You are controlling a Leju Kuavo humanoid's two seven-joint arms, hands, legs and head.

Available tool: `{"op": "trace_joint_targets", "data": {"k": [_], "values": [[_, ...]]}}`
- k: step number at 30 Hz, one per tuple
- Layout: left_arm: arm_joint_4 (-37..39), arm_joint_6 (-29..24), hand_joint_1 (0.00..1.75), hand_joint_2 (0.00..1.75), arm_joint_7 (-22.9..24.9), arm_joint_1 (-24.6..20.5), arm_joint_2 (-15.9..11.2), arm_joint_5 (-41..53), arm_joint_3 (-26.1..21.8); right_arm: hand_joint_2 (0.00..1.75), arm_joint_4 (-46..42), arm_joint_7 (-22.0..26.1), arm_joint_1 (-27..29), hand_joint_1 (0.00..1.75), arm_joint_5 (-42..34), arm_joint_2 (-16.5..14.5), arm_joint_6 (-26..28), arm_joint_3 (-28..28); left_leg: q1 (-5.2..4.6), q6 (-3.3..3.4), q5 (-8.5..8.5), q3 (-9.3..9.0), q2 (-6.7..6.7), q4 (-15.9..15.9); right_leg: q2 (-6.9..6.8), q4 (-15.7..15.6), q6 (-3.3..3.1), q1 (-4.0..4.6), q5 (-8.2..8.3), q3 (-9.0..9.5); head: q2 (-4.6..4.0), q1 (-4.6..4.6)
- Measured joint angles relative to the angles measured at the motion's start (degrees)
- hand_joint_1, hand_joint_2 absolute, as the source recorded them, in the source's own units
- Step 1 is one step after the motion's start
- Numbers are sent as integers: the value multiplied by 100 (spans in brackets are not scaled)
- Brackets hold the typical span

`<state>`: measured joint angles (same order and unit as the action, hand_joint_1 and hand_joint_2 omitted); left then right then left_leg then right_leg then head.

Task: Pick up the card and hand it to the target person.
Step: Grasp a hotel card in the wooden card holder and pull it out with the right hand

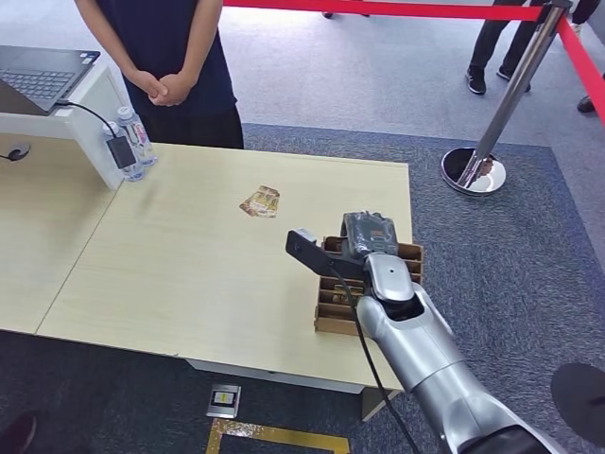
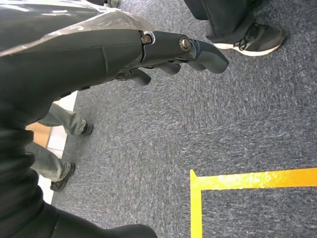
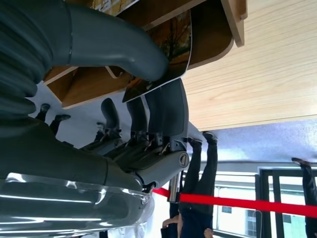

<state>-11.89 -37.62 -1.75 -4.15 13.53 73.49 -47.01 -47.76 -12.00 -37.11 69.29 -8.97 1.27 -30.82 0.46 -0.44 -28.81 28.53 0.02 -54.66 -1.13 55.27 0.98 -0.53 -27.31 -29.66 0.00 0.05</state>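
My right hand [image 1: 369, 235] is over the wooden card box [image 1: 333, 314] at the table's right edge. In the right wrist view its thumb [image 3: 123, 49] and fingers [image 3: 164, 109] pinch a card [image 3: 176, 44] printed with an autumn scene, still among the box's wooden dividers [image 3: 234, 15]. A few overlapping cards lie flat on the table, further in. A person [image 1: 171, 57] in dark clothes stands at the far side with clasped hands. My left hand [image 2: 168, 54] hangs over grey carpet, its fingers stretched out and holding nothing.
A laptop [image 1: 43, 74] on a white stand and two water bottles [image 1: 132, 142] stand at the table's far left. A stanchion [image 1: 475, 170] with red rope [image 1: 400, 9] is beyond the right edge. Yellow floor tape [image 2: 254, 179] and bystanders' shoes [image 2: 250, 39] are near my left side.
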Motion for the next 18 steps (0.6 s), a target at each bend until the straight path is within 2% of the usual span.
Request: {"op": "trace_joint_targets", "data": {"k": [18], "values": [[0, 0, 0, 175, -59, 0, 0, 6, -1, 175, -64, 25, -9, 144, -31, 1, -1, 0, 0, 0, 0, -1, 0, 0, 0, 0, 0, 0, 0, 0, 0, 0]]}}
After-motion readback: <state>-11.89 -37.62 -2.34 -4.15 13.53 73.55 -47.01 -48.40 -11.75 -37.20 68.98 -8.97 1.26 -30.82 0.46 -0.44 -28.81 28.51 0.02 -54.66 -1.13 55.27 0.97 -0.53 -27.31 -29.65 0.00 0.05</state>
